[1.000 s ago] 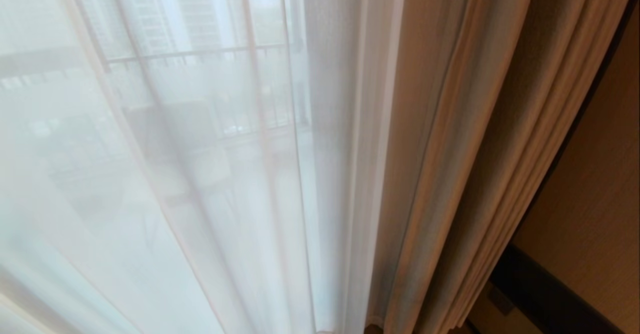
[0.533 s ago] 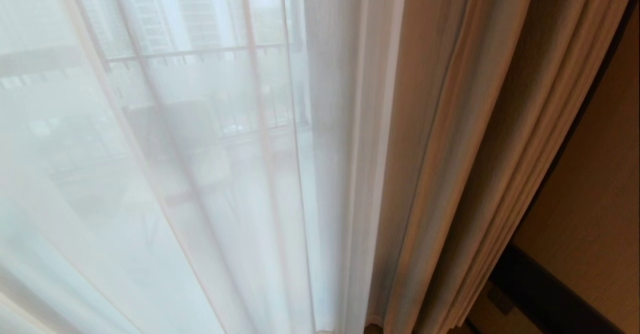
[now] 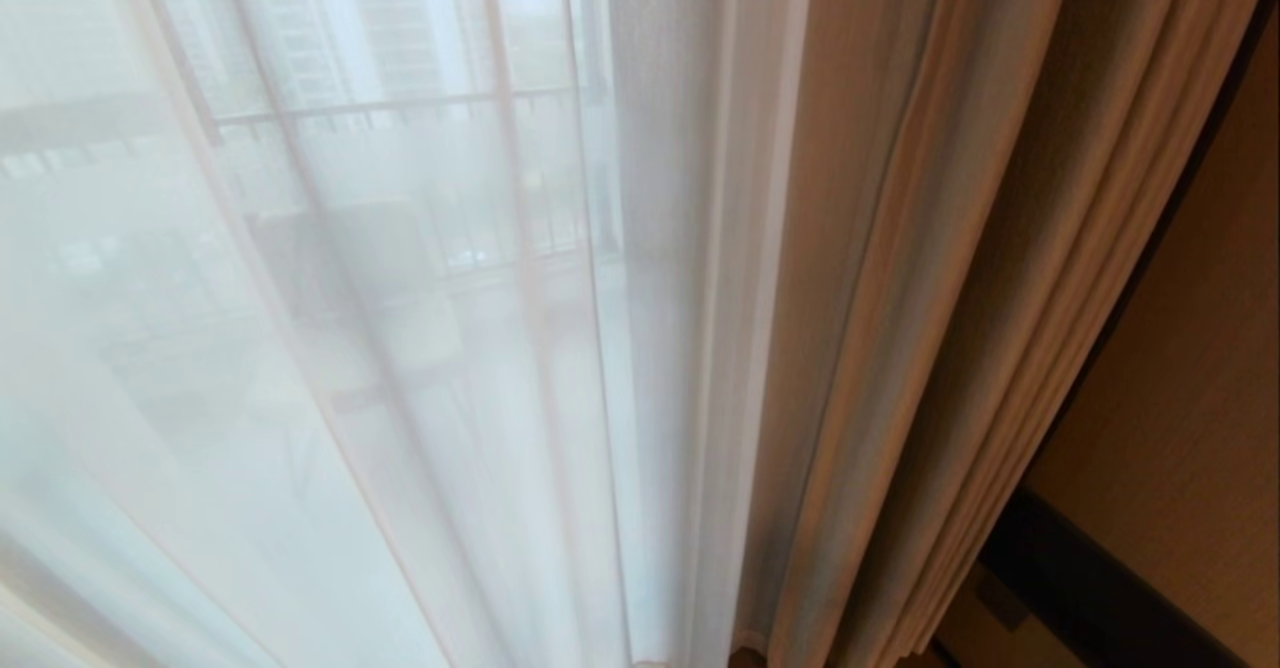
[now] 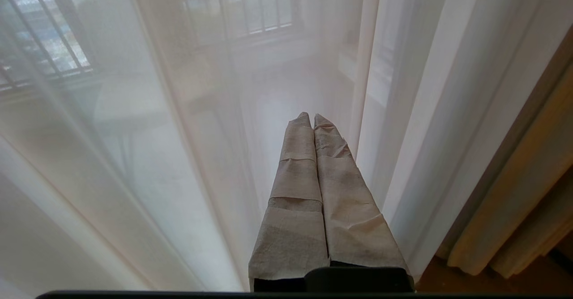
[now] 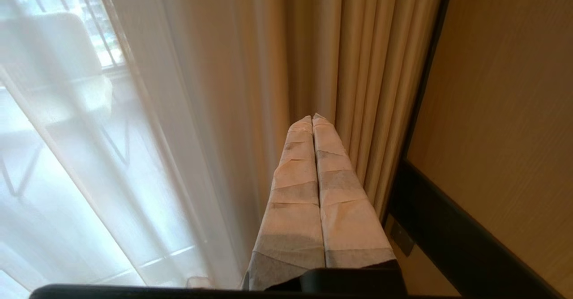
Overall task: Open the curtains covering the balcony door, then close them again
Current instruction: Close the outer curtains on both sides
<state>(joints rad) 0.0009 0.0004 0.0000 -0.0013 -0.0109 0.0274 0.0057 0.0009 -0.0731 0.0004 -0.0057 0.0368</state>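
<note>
The curtains fill the head view: thin white sheers (image 3: 400,348) spread across the left and middle, and thick beige drapes (image 3: 930,328) bunched in pleats at the right. The balcony door itself is hidden behind the sheers; a railing and a pale chair show through. Neither arm is in the head view. My left gripper (image 4: 311,116), its fingers wrapped in beige tape, is shut and empty, pointing at the sheers (image 4: 179,155) without touching them. My right gripper (image 5: 312,117) is also shut and empty, aimed at the beige drapes (image 5: 277,66) near their pleats.
A tan wall (image 3: 1190,378) with a dark baseboard strip (image 3: 1080,588) stands right of the drapes. A dark vertical frame edge (image 5: 425,75) borders the drapes. Wooden floor (image 4: 492,281) shows below the hem.
</note>
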